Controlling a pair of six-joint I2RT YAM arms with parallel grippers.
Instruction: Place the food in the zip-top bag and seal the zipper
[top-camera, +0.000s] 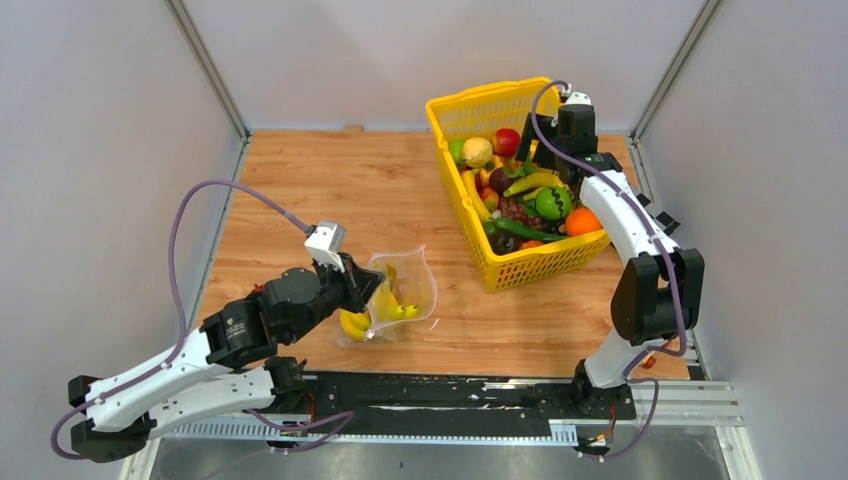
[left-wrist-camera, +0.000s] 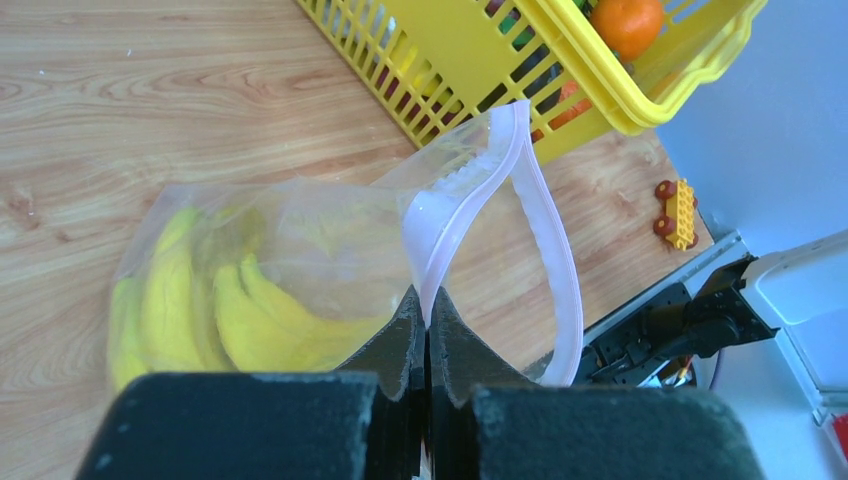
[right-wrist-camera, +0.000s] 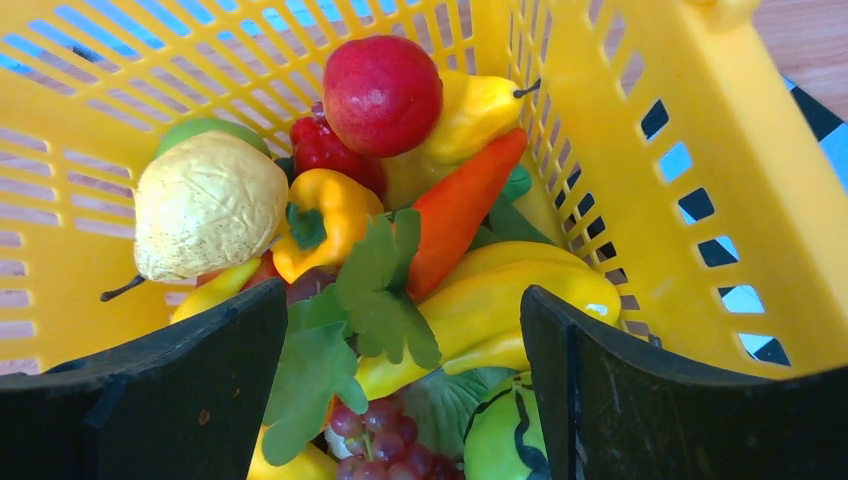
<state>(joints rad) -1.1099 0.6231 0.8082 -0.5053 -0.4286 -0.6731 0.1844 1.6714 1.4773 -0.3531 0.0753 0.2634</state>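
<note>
Two roles: the left gripper (left-wrist-camera: 427, 335) pinches the zipper (left-wrist-camera: 455, 215) so the zip-top bag (left-wrist-camera: 320, 230) gapes; the right gripper (right-wrist-camera: 405, 300), jaws wide, hangs over the yellow basket (right-wrist-camera: 620, 60) to pick food (right-wrist-camera: 380, 95).

The worktop (top-camera: 330, 190) is pale wood with visible grain and a dull satin finish. The clear crinkly plastic zip-top bag (left-wrist-camera: 330, 235) is thin glossy film. Its whitish press-strip zipper (left-wrist-camera: 455, 220) is thicker, ridged and milky. The yellow toy bananas (left-wrist-camera: 250, 310) inside look like smooth plastic, though the film blurs them. The yellow lattice plastic basket (right-wrist-camera: 620, 110) is hard and shiny. The red toy apple (right-wrist-camera: 382, 95) is smooth satin, and the pale toy lemon (right-wrist-camera: 208, 205) is wrinkled and matt. The left claw (left-wrist-camera: 427, 305) has black, grainy, matt pads.
</note>
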